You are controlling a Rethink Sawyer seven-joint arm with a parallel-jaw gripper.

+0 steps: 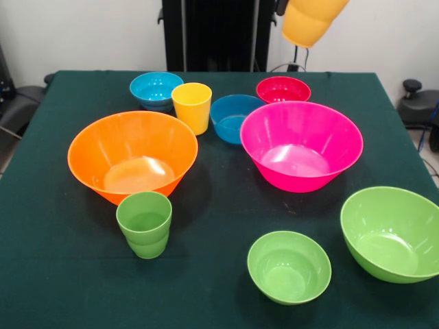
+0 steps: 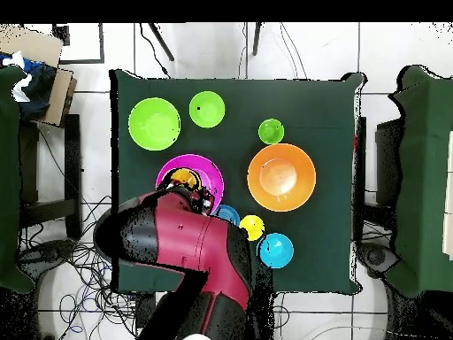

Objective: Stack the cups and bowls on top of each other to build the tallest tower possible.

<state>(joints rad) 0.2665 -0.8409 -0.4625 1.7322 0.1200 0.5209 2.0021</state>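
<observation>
Green table (image 1: 219, 205) bearing bowls, cups

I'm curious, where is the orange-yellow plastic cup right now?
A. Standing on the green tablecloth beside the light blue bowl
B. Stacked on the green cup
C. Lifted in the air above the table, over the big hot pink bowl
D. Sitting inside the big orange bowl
C: the orange-yellow plastic cup hangs tilted at the top of the front view, off the cloth, and the overhead view shows it over the big hot pink bowl.

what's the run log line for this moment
orange-yellow cup lifted above large pink bowl | gripper hidden | yellow cup, green cup upright on table | nothing stacked
</observation>
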